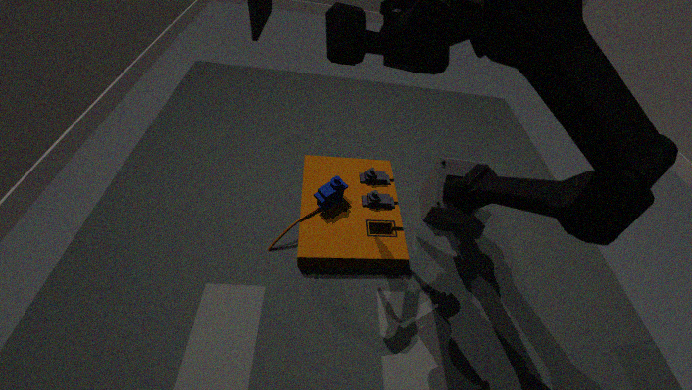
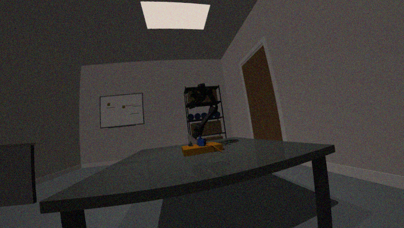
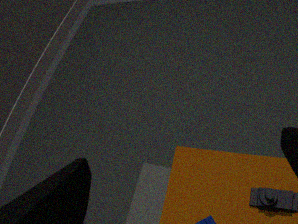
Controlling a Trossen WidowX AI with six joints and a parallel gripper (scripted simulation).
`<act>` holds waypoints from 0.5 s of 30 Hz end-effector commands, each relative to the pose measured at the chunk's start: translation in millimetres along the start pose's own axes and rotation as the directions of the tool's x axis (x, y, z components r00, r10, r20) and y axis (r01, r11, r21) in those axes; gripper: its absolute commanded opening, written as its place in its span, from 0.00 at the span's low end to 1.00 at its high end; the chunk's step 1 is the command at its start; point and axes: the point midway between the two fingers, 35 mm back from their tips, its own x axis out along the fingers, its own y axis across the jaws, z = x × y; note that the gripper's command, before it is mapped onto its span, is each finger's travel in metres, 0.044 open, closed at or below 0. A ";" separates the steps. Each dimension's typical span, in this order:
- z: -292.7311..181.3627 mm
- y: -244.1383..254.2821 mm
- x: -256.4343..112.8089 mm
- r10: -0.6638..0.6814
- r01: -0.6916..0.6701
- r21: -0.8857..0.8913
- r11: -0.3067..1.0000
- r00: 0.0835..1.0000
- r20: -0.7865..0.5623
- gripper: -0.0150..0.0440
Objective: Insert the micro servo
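The loose blue micro servo (image 1: 331, 192) (image 2: 201, 141) stands on the left part of the orange deck (image 1: 333, 242) (image 2: 190, 152) (image 3: 215, 175), its shaft end up, turned at an angle to the deck's edges. A corner of it shows at the bottom of the wrist view. Its orange cable (image 1: 293, 226) runs over the deck's left edge. The marked pocket (image 1: 380, 228) is empty, at the deck's near right, with its side notch on the right. My gripper (image 3: 186, 153) is open and empty, high above and away from the servo; a finger shows at each side of the wrist view.
Two grey servos (image 1: 377, 200) (image 1: 374, 176) sit in the deck's right row beyond the pocket; one grey servo (image 3: 270, 199) shows in the wrist view. The arm's base (image 1: 458, 191) stands right of the deck. The arm arches over the right side. Shelves (image 2: 204, 126) stand behind the table.
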 end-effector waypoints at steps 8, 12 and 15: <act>-40.1 13.8 48.2 -0.029 0.086 0.238 0.967 0.972 -0.234 1.00; -56.1 16.3 62.8 -0.043 0.145 0.314 0.938 0.950 -0.310 1.00; -68.2 17.7 72.9 -0.054 0.196 0.366 0.910 0.930 -0.365 1.00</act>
